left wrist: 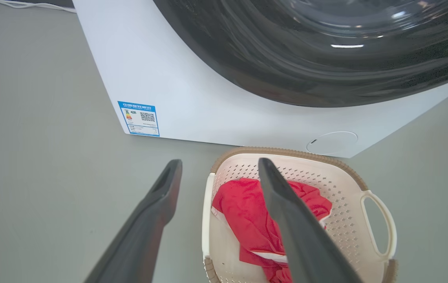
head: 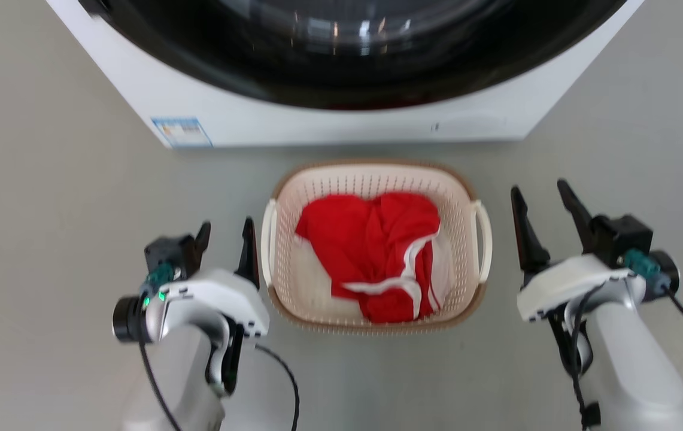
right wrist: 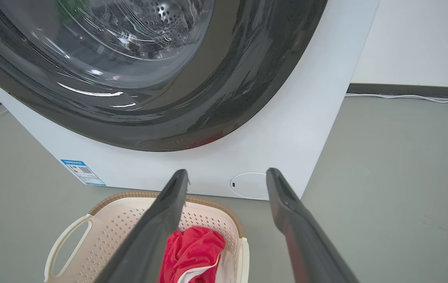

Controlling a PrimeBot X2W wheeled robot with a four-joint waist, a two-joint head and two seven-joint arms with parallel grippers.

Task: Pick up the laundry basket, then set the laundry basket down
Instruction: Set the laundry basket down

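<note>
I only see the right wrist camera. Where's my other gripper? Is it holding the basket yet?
Observer: Not yet. In the head view the left gripper is open, close beside the left handle of the laundry basket, gripping nothing.
Operator: Is my right one that close too?
Observer: No. The right gripper, open too, sits farther out from the right handle, with a clear gap between.

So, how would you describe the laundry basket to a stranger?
Find the white washing machine with its dark round door. On the grey floor just before it sits the laundry basket. It is cream, perforated, with a brown rim, white loop handles, and red cloth inside.
</note>
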